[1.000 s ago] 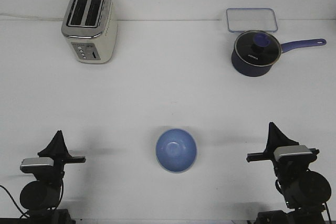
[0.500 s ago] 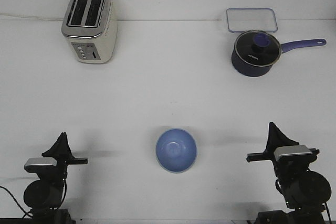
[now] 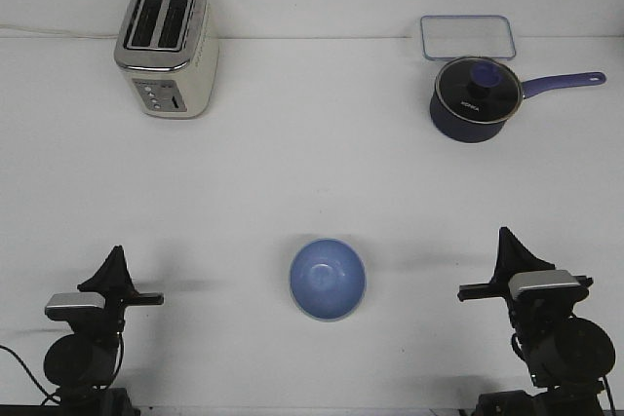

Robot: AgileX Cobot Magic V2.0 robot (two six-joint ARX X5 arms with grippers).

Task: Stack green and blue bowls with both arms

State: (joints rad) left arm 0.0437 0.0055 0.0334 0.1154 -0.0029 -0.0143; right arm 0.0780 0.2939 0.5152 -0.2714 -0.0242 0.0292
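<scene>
The blue bowl (image 3: 328, 279) sits upright on the white bench (image 3: 312, 172), near the front edge and roughly midway between my two arms. Its rim looks paler, but I cannot tell whether the green bowl is nested beneath it. My left gripper (image 3: 116, 265) hangs low to the left of the bowl, well apart from it, holding nothing; its fingers come to a point, and I cannot tell if they are clenched. My right gripper (image 3: 507, 245) stands to the bowl's right, likewise apart and holding nothing, its state unclear. Far back sit a toaster (image 3: 166, 48), a lidded saucepan (image 3: 473, 97) and a clear tray (image 3: 467, 37).
</scene>
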